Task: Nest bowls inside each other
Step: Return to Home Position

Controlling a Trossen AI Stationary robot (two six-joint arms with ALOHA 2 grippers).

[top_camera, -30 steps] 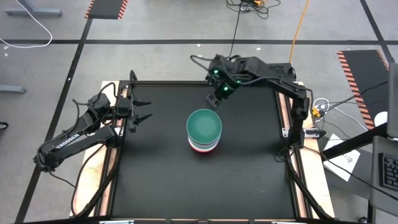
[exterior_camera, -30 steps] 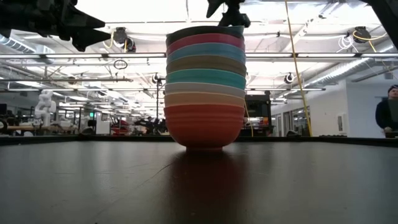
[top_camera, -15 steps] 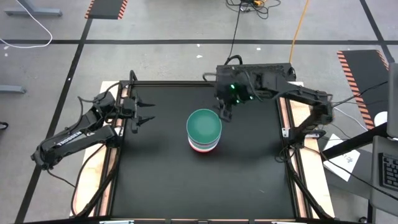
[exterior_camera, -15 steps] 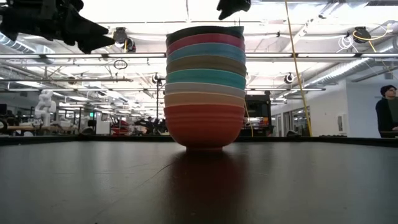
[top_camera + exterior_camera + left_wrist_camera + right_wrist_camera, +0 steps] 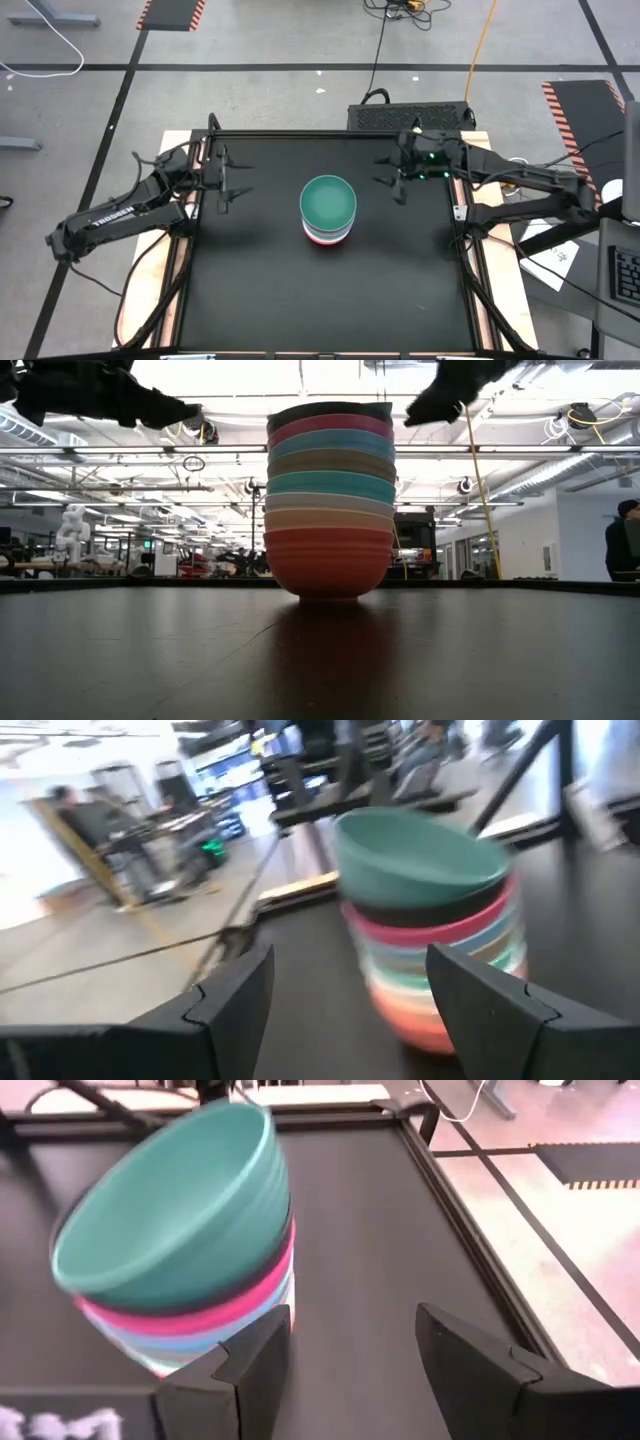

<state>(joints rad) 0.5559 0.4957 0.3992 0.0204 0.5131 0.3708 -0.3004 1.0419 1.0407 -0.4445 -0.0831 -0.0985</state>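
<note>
Several bowls stand nested in one stack (image 5: 328, 208) at the middle of the black table, a green bowl (image 5: 175, 1210) on top and a red bowl (image 5: 328, 565) at the bottom, resting on the table. The stack also shows in the left wrist view (image 5: 430, 920). My left gripper (image 5: 232, 182) is open and empty, in the air left of the stack. My right gripper (image 5: 388, 180) is open and empty, in the air right of the stack. Both show at the top of the low view, the left (image 5: 150, 405) and the right (image 5: 440, 400).
The black table top (image 5: 300, 290) has wooden rails along its left and right edges (image 5: 465, 215). A dark box (image 5: 410, 115) lies beyond the far edge. A person (image 5: 625, 540) stands in the room beyond the table at the right.
My right gripper has swung from the far side of the stack toward the table's right edge and now points back at the stack. My left gripper has gone a little toward the stack. The stack has kept still.
</note>
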